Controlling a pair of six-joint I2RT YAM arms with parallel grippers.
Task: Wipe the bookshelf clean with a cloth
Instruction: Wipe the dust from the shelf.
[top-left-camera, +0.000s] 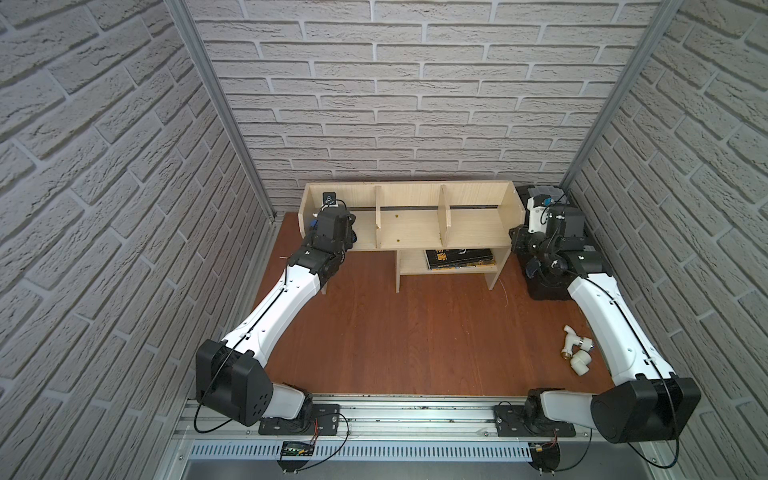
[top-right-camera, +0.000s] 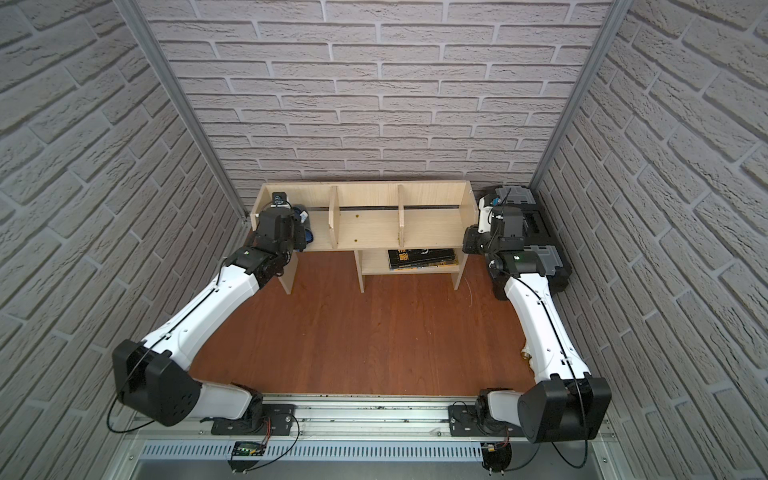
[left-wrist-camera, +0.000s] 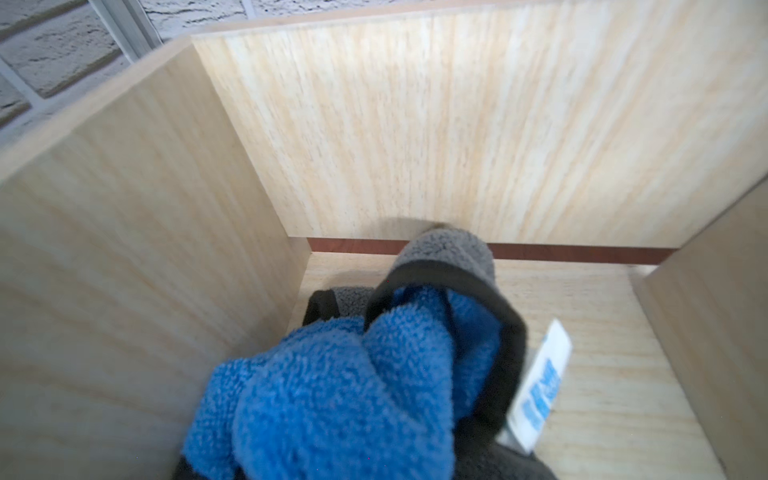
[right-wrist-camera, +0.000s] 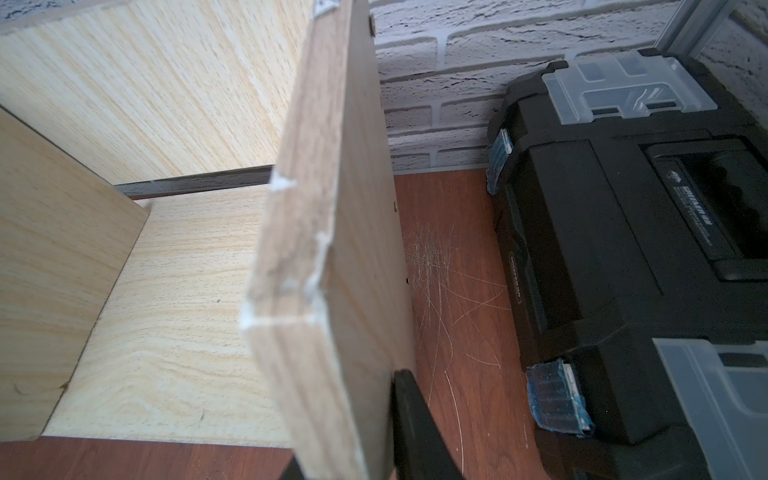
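the left wrist view alone shows the cloth (left-wrist-camera: 332, 374) up close: bunched, blue with a grey fold, dark edging and a white tag, in the left compartment of the bookshelf (top-left-camera: 415, 199) with its grey tip near the back panel. in a top view only a sliver of blue (top-right-camera: 308, 236) peeks past the left end effector (top-right-camera: 297, 235). its jaws are hidden by the fabric but closed on the cloth.

the left arm stretches forward from the near rail, wrist bent into that compartment. the right arm reaches along the right side, its right end effector (top-left-camera: 516, 237) at the bookshelf's right end panel. the right wrist view shows one dark finger (right-wrist-camera: 409, 415) against the panel's outer face and a dark sliver on the inner side, so the jaws are narrow and clamped on the panel.

that view also shows the black toolbox (right-wrist-camera: 602, 249) lid shut, just beside the bookshelf on the worktop (top-left-camera: 415, 332).

a dark book (top-left-camera: 459, 258) lies flat on the lower shelf. white fittings (top-left-camera: 577, 349) lie whole in a top view and mostly behind the right arm in its twin.
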